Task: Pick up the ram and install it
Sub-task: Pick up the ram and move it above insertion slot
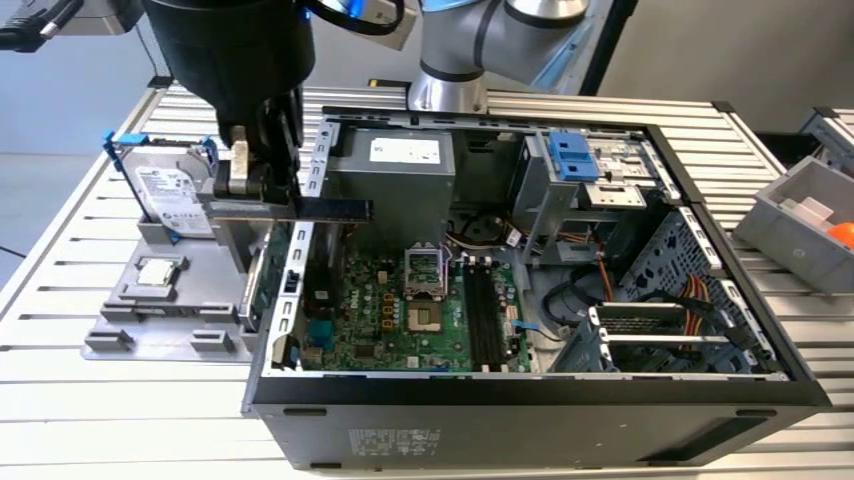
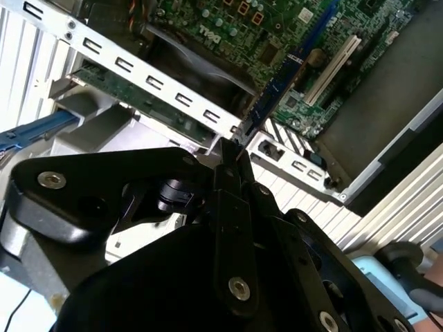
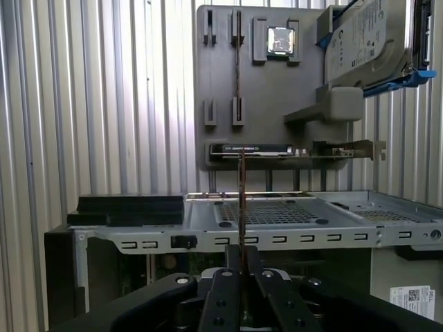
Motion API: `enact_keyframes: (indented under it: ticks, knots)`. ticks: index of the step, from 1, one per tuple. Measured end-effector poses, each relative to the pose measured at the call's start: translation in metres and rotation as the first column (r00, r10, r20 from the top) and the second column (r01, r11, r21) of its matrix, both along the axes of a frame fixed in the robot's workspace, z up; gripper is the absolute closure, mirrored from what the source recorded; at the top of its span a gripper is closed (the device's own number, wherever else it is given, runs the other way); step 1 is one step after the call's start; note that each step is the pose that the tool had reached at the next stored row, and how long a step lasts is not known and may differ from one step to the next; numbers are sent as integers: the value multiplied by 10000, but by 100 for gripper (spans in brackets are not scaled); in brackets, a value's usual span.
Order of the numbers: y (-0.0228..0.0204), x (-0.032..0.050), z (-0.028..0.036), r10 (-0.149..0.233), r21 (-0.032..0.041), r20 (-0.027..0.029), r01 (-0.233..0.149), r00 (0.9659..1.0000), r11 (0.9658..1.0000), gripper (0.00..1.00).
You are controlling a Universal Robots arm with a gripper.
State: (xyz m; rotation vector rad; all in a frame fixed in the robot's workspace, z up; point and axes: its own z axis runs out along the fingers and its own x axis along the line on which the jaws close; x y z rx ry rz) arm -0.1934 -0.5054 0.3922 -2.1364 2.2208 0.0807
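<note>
While the claw [image 1: 256,195] hangs over the edge of the open computer case [image 1: 534,405] on the exterior view's left, we see it pinching the ram stick [image 1: 331,209] by one end. The stick is in the air and level, and its free end reaches across the case wall towards the motherboard [image 1: 387,320]. In the second wrist view the claw [image 2: 232,160] is pressed onto the blue stick [image 2: 278,88], which runs out over the green board. In the first wrist view we see the stick [image 3: 241,194] edge-on, as a thin line rising from the claw [image 3: 241,266]. The long black slots [image 1: 483,315] on the motherboard lie well apart from the stick. Beside the case, a gray holder [image 1: 140,330] carries an upright hard drive [image 1: 171,195] and a small chip [image 1: 158,270].
</note>
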Motion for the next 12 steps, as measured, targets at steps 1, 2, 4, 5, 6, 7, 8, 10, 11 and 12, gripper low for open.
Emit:
enact_keyframes:
  ticks: [1, 2, 4, 5, 6, 7, 8, 10, 11, 12]
  knots:
    - [1, 15, 0, 0, -1, 0, 0, 10000, 10000, 100]
    - [1, 29, 0, 0, 0, 0, 0, 10000, 10000, 100]
    - [2, 56, 1, 0, -1, -1, 0, 10000, 10000, 100]
    - [2, 69, 0, 0, -1, 0, 0, 10000, 10000, 100]
    - [3, 84, 0, 0, -1, -1, 0, 10000, 10000, 100]
    - [3, 100, 0, 0, 0, 0, 0, 10000, 10000, 100]
    - [3, 119, 0, 0, 0, 0, 0, 10000, 10000, 100]
    - [3, 157, 0, 0, -1, -1, 0, 10000, 10000, 100]
    - [3, 175, 1, 0, -2, -1, 0, 10000, 10000, 100]
    - [3, 191, 0, 0, 0, -1, 0, 10000, 10000, 100]
